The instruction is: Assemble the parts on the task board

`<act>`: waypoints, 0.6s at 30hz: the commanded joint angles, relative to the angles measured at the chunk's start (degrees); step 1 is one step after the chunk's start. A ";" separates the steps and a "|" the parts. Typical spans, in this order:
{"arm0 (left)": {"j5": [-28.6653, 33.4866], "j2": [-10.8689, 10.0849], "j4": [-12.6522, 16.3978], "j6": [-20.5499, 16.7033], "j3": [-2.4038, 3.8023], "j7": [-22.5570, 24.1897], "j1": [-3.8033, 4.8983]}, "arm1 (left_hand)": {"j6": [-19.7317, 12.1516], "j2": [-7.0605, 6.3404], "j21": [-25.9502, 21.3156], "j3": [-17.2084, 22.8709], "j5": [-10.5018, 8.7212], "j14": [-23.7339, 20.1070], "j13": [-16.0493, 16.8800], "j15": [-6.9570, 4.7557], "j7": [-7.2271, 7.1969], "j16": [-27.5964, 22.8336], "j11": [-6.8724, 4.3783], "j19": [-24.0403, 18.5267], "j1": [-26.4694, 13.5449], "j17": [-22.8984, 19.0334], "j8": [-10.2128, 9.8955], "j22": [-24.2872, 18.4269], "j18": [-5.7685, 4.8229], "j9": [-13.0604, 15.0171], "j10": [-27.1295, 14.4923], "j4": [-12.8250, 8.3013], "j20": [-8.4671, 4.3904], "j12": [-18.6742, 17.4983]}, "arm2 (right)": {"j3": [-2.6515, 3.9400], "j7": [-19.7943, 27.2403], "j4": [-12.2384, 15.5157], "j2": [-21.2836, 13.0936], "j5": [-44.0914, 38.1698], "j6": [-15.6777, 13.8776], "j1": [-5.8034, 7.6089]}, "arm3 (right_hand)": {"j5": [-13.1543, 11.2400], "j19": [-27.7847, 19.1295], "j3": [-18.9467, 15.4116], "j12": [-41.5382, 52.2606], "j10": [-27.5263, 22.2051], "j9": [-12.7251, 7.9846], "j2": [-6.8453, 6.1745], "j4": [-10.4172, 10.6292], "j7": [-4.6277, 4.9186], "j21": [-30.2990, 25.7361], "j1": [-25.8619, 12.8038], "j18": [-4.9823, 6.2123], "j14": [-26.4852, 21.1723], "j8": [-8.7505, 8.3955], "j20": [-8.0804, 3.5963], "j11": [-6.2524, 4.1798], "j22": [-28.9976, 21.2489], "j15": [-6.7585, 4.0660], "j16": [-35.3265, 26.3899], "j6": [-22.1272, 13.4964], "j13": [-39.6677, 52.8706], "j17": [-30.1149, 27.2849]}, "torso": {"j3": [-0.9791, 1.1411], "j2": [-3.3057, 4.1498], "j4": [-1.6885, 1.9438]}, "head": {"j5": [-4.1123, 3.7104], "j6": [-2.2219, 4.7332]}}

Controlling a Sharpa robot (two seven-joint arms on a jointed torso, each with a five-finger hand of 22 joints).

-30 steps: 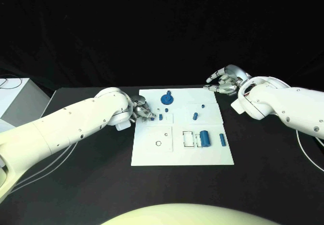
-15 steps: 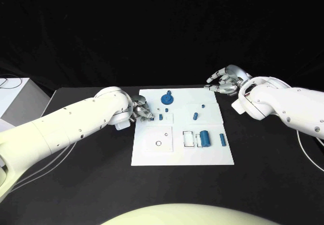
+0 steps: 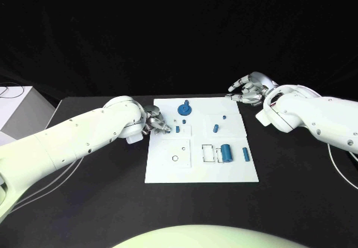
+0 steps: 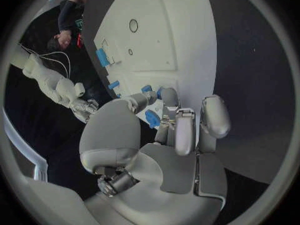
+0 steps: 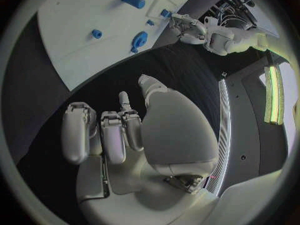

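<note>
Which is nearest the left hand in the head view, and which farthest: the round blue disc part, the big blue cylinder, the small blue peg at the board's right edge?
1. Round blue disc part, at the board's far middle, beyond the left hand.
2. Big blue cylinder, right of centre.
3. Small blue peg, at the right edge.

The task board (image 3: 201, 170) looks like smooth, matt white plastic, and the parts (image 3: 225, 152) on it like smooth blue plastic. The table (image 3: 298, 175) is matt black. The left hand (image 3: 157, 122) and right hand (image 3: 246, 90) have a satiny silver metallic finish.
</note>
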 commanded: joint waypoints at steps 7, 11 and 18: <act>0.42 -0.96 0.74 1.12 -0.16 -1.45 -0.44 | 1.02 -1.72 -0.32 -8.73 -0.74 4.05 0.20 -0.26 0.07 0.51 0.05 0.60 0.65 8.21 -1.04 0.18 -1.13 -1.39 -0.41 6.59 -0.06 0.76 | 0.03 0.60 0.12 -0.11 -0.05 0.54 -0.06 | 0.19 2.45 0.32 0.34 0.37 -0.08 -0.02 0.13 -0.06 -0.37 -0.45 -0.34 5.28 0.32 0.14 0.14 3.80 0.27 -0.23 -0.16 9.56 12.20 | 0.00 -0.02 0.03 | -0.12 0.17; 0.58 -1.24 1.12 0.82 -0.01 -1.41 -0.47 | 1.27 -1.79 -0.28 -10.76 -2.52 4.11 0.42 -0.28 0.02 0.59 0.01 0.73 2.08 8.40 -1.00 0.34 -1.16 -1.65 -0.26 8.83 -0.07 1.06 | 0.03 0.61 0.12 -0.13 -0.05 0.53 -0.10 | 0.19 2.45 0.32 0.34 0.37 -0.08 -0.02 0.13 -0.06 -0.37 -0.45 -0.34 5.28 0.32 0.14 0.14 3.80 0.27 -0.23 -0.16 9.56 12.20 | -0.04 0.06 0.00 | -0.10 0.21; 1.57 -1.80 1.82 0.01 0.65 -0.91 -0.86 | 1.45 -1.31 -0.20 -13.92 -7.49 4.18 0.58 -0.25 0.02 0.68 0.04 0.90 2.87 8.59 -0.87 0.60 -1.20 -1.98 -0.12 10.32 -0.06 1.39 | 0.03 0.62 0.13 -0.20 -0.03 0.53 -0.16 | 0.32 2.47 0.39 0.34 0.36 -0.09 0.04 0.16 -0.08 -0.32 -0.69 -0.35 5.28 0.37 0.14 0.13 3.85 0.26 -0.24 -0.12 9.54 12.17 | -0.05 0.08 0.04 | -0.12 0.22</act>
